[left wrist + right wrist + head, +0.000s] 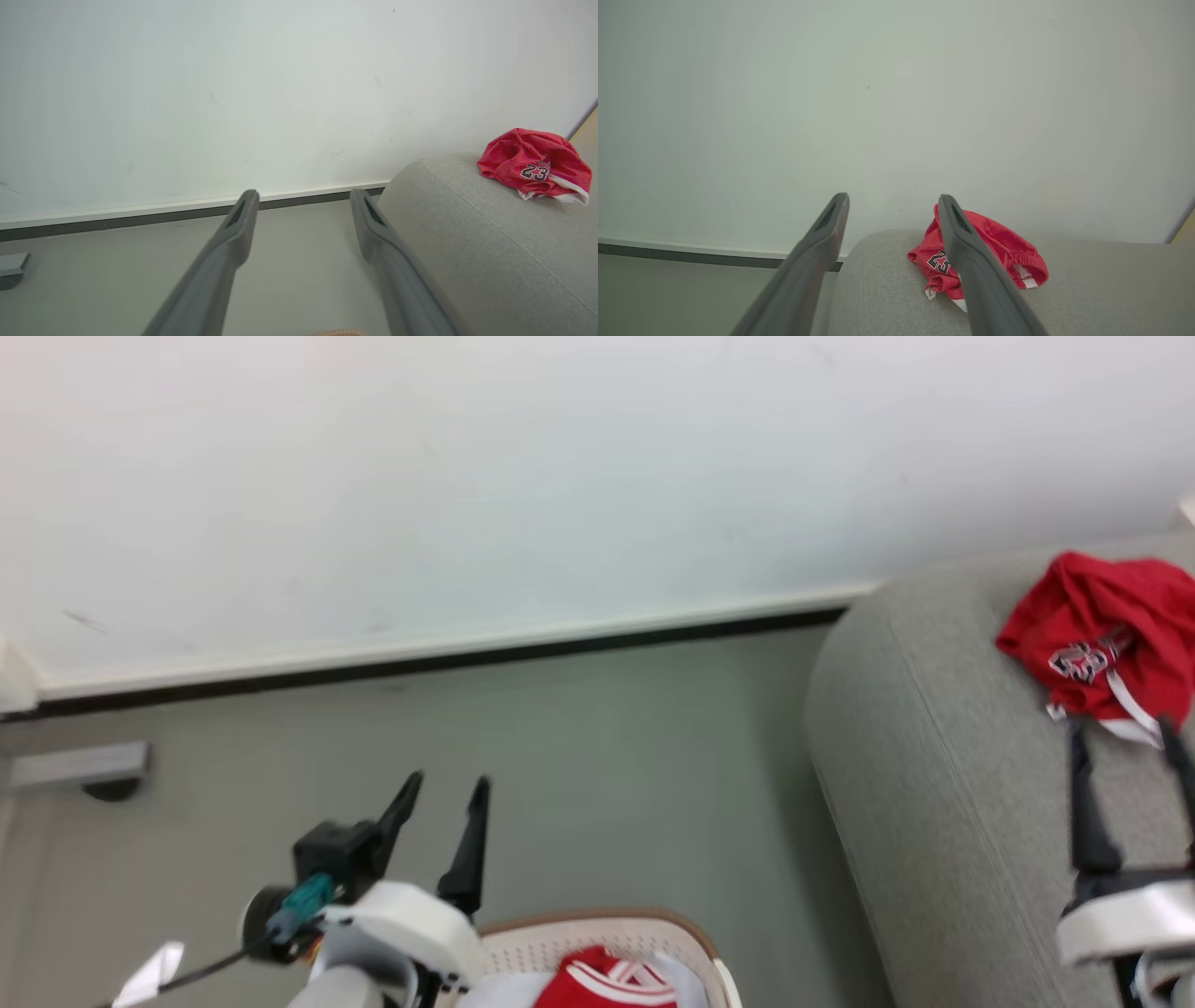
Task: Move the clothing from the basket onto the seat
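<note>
A crumpled red garment with a number 23 print (1106, 639) (535, 163) (1004, 254) lies on top of the light-grey seat (943, 775) (486, 252) (1101, 289) at the right. My right gripper (1125, 733) (893, 201) is open just in front of it, holding nothing. At the bottom edge of the head view the white basket with a brown rim (695, 933) holds more red and white clothing (607, 980). My left gripper (448, 789) (303, 196) is open and empty above the floor, just left of the basket.
A pale wall with a white skirting and dark strip (448, 658) runs behind the grey floor (607, 775). A small grey fitting (79, 767) stands on the floor at the left. The seat's rounded side (850, 747) stands close to the basket's right.
</note>
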You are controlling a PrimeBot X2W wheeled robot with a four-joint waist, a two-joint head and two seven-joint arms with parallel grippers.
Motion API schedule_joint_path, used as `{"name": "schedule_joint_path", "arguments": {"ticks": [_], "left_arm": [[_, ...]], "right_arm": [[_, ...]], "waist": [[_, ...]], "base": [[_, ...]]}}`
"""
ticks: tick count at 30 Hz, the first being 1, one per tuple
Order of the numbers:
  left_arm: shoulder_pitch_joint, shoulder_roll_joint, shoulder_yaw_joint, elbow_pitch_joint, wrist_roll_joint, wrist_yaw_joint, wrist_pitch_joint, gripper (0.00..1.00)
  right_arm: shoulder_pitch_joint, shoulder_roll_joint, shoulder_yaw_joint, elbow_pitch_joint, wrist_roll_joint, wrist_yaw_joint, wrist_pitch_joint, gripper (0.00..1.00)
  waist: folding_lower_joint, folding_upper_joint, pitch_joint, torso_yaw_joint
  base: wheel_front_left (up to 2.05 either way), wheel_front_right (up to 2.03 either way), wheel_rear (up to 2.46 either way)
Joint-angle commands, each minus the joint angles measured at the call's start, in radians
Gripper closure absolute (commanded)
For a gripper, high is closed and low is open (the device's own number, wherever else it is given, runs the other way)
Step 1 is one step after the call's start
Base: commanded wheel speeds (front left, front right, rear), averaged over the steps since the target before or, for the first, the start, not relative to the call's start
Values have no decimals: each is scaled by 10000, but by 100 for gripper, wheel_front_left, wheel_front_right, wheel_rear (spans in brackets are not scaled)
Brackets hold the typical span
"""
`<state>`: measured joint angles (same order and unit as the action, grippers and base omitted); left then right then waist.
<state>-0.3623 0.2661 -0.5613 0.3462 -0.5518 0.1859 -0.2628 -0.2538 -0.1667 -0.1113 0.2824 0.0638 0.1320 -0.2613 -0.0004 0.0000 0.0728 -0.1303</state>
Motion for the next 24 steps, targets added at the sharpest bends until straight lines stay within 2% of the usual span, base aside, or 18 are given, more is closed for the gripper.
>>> {"name": "schedule_joint_path", "arguments": {"ticks": [1, 6, 11, 24], "left_arm": [[295, 62, 139, -63, 50, 27, -16, 0], [1148, 98, 903, -412, 485, 80, -13, 0], [1966, -130, 1802, -618, 922, 104, -16, 0], [3109, -920, 3475, -677, 1794, -449, -18, 0]], "right_arm": [[393, 77, 44, -136, 76, -24, -24, 0], [1428, 580, 293, -512, 188, -24, -24, 0], [2185, 920, 672, -614, 184, -24, -24, 0], [2951, 1176, 675, -570, 485, -24, -24, 0]], "waist": [[4, 0, -585, 486], [4, 0, -793, 657], [4, 0, -965, 782], [4, 0, -1141, 791]], "base": [[0, 0, 0], [0, 0, 0], [0, 0, 0], [0, 0, 0]]}}
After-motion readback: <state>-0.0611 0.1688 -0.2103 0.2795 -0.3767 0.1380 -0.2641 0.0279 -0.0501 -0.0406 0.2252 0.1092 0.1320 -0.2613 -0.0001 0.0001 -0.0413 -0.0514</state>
